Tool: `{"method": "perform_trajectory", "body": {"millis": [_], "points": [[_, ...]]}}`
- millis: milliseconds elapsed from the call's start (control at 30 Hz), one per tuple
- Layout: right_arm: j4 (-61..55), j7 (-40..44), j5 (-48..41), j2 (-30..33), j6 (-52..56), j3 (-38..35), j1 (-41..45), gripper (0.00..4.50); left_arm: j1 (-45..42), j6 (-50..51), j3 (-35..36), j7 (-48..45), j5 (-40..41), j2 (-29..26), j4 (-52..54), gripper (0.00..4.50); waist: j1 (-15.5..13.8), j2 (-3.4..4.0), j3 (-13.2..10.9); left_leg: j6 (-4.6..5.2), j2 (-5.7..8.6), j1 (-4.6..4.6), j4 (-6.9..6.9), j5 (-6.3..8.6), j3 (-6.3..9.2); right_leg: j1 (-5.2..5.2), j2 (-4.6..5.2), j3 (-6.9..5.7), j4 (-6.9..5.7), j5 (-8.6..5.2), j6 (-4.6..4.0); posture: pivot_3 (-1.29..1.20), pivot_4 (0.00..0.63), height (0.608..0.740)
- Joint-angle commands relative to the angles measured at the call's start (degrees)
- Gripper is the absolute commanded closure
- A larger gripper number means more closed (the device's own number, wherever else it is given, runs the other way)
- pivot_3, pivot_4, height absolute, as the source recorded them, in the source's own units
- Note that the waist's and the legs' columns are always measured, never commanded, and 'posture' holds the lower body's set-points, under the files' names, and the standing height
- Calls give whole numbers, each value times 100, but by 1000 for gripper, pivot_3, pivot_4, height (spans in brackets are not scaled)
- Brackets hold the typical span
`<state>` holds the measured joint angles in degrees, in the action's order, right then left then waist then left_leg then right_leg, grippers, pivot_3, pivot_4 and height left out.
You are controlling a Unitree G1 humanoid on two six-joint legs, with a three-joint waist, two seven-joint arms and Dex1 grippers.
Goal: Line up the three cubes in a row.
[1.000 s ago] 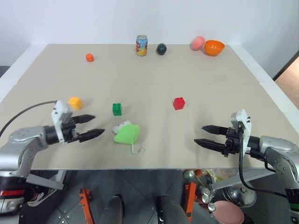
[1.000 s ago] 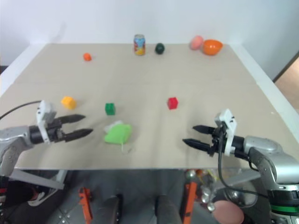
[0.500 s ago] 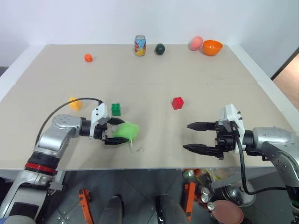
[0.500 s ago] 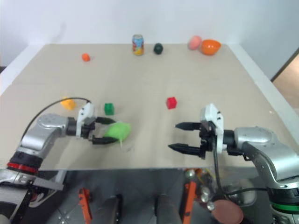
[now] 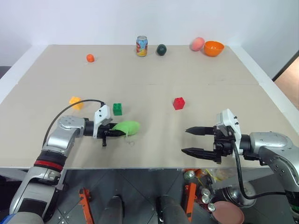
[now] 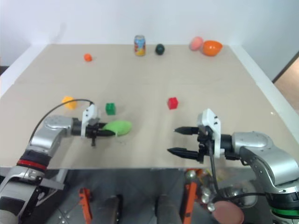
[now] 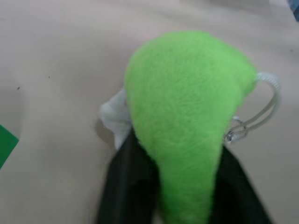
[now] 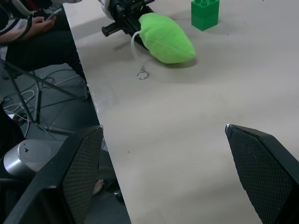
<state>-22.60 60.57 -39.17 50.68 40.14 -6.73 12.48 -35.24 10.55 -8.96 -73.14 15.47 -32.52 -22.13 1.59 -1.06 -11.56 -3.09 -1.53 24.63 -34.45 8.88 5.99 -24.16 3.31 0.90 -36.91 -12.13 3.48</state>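
Three cubes sit apart on the table: a yellow-orange cube at the left, a green cube beside it, a red cube toward the middle. Just in front of the green cube, my left gripper is shut on a green-and-white plush toy. In the left wrist view its black fingers pinch the plush toy from both sides. My right gripper hovers open near the front edge, in front of the red cube, holding nothing. Its fingers stand wide apart, pointing at the plush toy.
Along the far edge stand a small orange ball, a drinks can, a dark green ball, a pink object and an orange bowl. A seated person is beyond the table's front edge.
My left gripper swung right to the plush toy and has shut on it, squeezing it narrower. My right gripper drifted left, still open. The cubes have not moved.
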Motion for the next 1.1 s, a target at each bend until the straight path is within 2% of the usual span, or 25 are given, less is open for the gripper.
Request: {"method": "perform_trajectory", "body": {"millis": [33,167,200,267,333,433,533,667,733,867,900,1100], "points": [[-103,-2,-32,-32,-73,20,183,162,186,229,195,95,175,-4,450,4466,5,0,0,0,0,0,0,0,0,0,0,0,0,1,0,0,150,740],[-41,56,-1,-72,-92,122,287,162,553,1006,848,106,973,-301,1422,4466,13,-1,-1,0,-4,-1,1,0,-2,-3,-4,3,-5,2,-1,0,150,740],[-3,60,16,-88,-103,160,330,162,569,1306,1210,276,1327,-318,1563,4466,12,-1,0,0,-6,-1,2,0,-2,-5,-5,3,-6,2,-2,0,150,740],[62,84,42,-123,-134,232,409,162,293,1906,2249,1090,2214,-173,1453,4466,8,-1,-1,0,-7,-1,1,0,-1,-6,-6,3,-10,2,-2,0,150,740],[119,104,66,-158,-159,287,469,162,-142,2017,3246,2241,2744,-25,983,4466,8,-1,-1,1,-8,-3,0,-1,-1,-7,-6,3,-12,4,-4,0,150,740],[226,148,141,-232,-213,408,572,162,-459,1508,4229,3955,2471,-121,239,4466,33,-3,0,6,-12,-11,-11,-5,-4,2,-7,-2,-12,20,-1,0,150,740],[337,196,213,-291,-286,538,670,162,-294,975,4459,5160,1683,-383,-293,4466,79,-3,0,5,-11,-43,-5,-3,-29,25,-1,16,-11,17,4,0,150,740],[499,283,292,-373,-362,687,830,162,-83,760,4655,7010,849,-670,-1062,4466,86,-16,0,3,-11,-42,-3,-4,-34,23,-3,22,-11,31,27,0,150,740],[566,331,330,-408,-394,744,900,162,11,791,4700,7469,710,-652,-1114,4466,81,-41,0,1,-12,-41,-3,-5,-34,22,-3,22,-11,33,29,0,150,740],[672,383,405,-469,-449,827,1004,162,175,867,4632,7735,716,-346,-677,4466,-5,-67,3,-41,-12,-39,-2,-14,-34,22,-1,22,-10,28,16,0,150,740],[683,387,415,-478,-456,838,1016,162,175,886,4682,7815,773,-274,-600,3536,-24,-68,3,-56,-12,-38,-2,-18,-34,23,1,22,-10,28,15,0,150,740],[665,387,434,-508,-465,838,992,162,14,630,4837,8015,896,-187,-589,1536,-38,-69,4,-76,-15,-38,-1,-29,-40,22,3,21,-10,33,13,0,150,740]]}}
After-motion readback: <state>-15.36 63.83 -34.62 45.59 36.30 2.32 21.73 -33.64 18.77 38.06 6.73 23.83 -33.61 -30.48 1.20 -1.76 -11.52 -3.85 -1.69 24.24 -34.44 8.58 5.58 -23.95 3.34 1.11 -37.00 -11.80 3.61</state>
